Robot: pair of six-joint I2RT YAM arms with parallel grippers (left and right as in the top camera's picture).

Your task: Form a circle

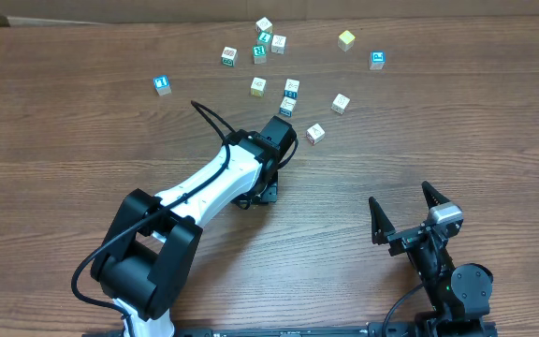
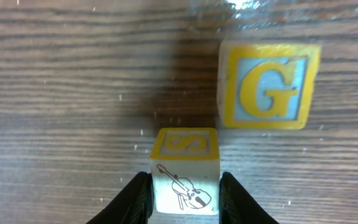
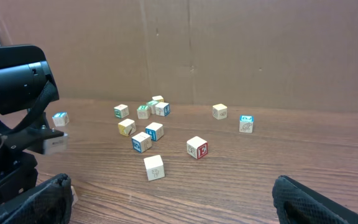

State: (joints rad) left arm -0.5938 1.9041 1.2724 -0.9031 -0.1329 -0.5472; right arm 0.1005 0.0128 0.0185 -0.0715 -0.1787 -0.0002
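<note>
My left gripper point(image 2: 184, 199) is shut on a small whitish cube point(image 2: 184, 148) with a violin drawing on its near face and a yellow S on top. Both fingers press its sides, low over the wood. Just beyond it to the right lies a cube with a yellow G on pale blue point(image 2: 269, 87), apart from the held one. In the overhead view the left arm point(image 1: 251, 164) covers the held cube. Loose cubes lie scattered, among them a pale yellow one point(image 1: 346, 39) and whitish ones point(image 1: 315, 134) point(image 1: 341, 103); no circle shows. My right gripper point(image 1: 401, 198) point(image 3: 173, 193) stands open and empty.
Blue-faced cubes point(image 1: 162, 84) point(image 1: 377, 60) and green-faced cubes point(image 1: 229, 56) point(image 1: 259, 53) sit toward the back of the wooden table point(image 1: 82, 140). A brown cardboard wall point(image 3: 229, 43) rises behind the far edge. A red-lettered cube point(image 3: 197, 148) lies ahead of the right gripper.
</note>
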